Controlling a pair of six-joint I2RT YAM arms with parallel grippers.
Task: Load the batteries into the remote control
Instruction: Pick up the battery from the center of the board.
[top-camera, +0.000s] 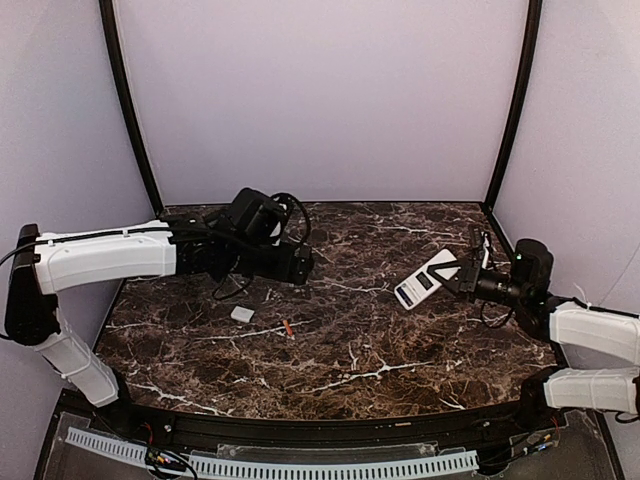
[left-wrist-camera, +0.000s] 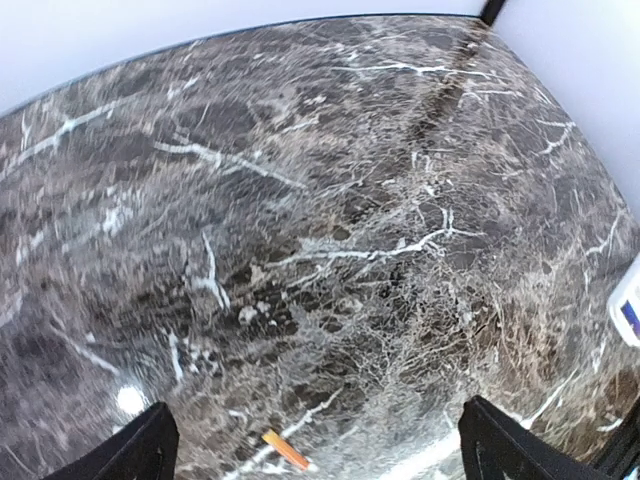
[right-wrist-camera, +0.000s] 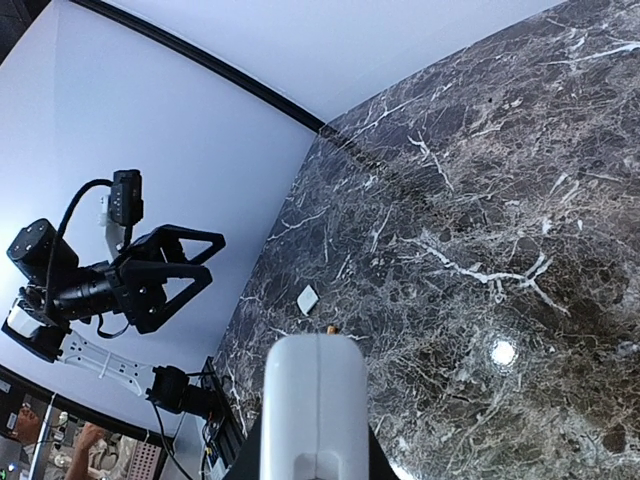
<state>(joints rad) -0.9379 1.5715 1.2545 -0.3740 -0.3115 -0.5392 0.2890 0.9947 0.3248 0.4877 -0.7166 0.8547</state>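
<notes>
**Remote control gripped, batteries not yet picked up**

Remote control (top-camera: 428, 278), a flat rectangular white plastic body with a small dark display, is clamped at one end in the right gripper (top-camera: 462, 276). It is tilted and seems to be lifted off the dark marbled stone bench (top-camera: 380, 350). It sits well to the right of the slim orange battery (top-camera: 288, 327), which lies loose on the bench. A small pale square piece (top-camera: 243, 314), possibly the battery cover, lies just to the left of that battery and apart from it.

The left gripper (top-camera: 303, 265) hangs beyond the orange battery and above it, holding nothing. In the left wrist view its fingers (left-wrist-camera: 145, 455) stand wide apart, with the battery low between them.

The step in hand looks like the first pick. The left gripper needs to come down over the orange battery and line its fingers across the battery's short width. It can then close on the battery without rolling it and carry it right to the remote control.

Several things are hard to make out:
- A second battery shows in none of the views.
- The right wrist view shows only the remote control's plain white side, cut off at the bottom edge.
- Whether the battery compartment is open cannot be told.
- The orange battery's polarity marks are too small to read.
</notes>
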